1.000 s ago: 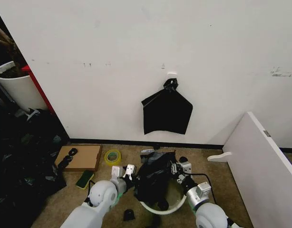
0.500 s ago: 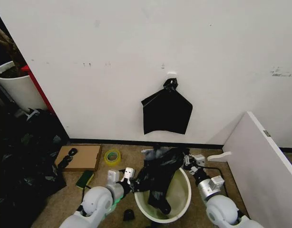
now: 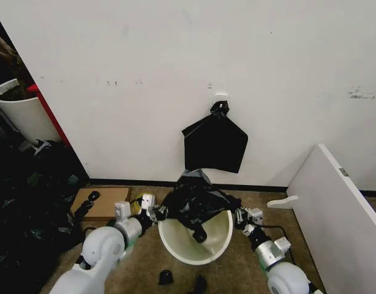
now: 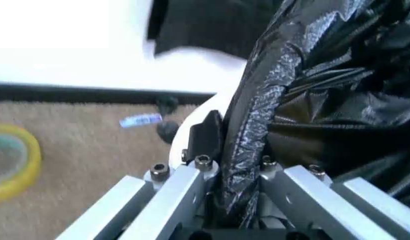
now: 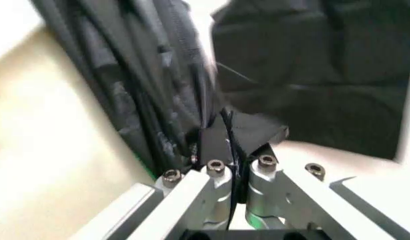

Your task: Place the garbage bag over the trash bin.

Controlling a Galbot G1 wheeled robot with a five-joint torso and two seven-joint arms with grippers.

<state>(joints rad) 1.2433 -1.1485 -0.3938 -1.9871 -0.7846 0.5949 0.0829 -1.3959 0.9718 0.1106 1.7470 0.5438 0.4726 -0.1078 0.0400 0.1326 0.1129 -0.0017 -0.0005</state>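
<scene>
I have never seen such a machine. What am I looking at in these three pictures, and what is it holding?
This is a wheeled robot with two arms. One picture looks down from a camera on its head; the other two come from cameras on its wrists. On the carpet floor stands a round cream-white plastic trash bin, tilted toward the camera. The left tool and the right tool are each shut on an edge of a thin glossy black plastic garbage bag, which is stretched across the bin's rim. The wrist pictures show the film pinched between the fingers. A flat black bag hangs on the wall behind.

Glossy, crinkled black plastic film on the garbage bag [image 3: 194,199]; smooth cream plastic on the trash bin [image 3: 214,229]; rough beige carpet [image 3: 114,257].
</scene>
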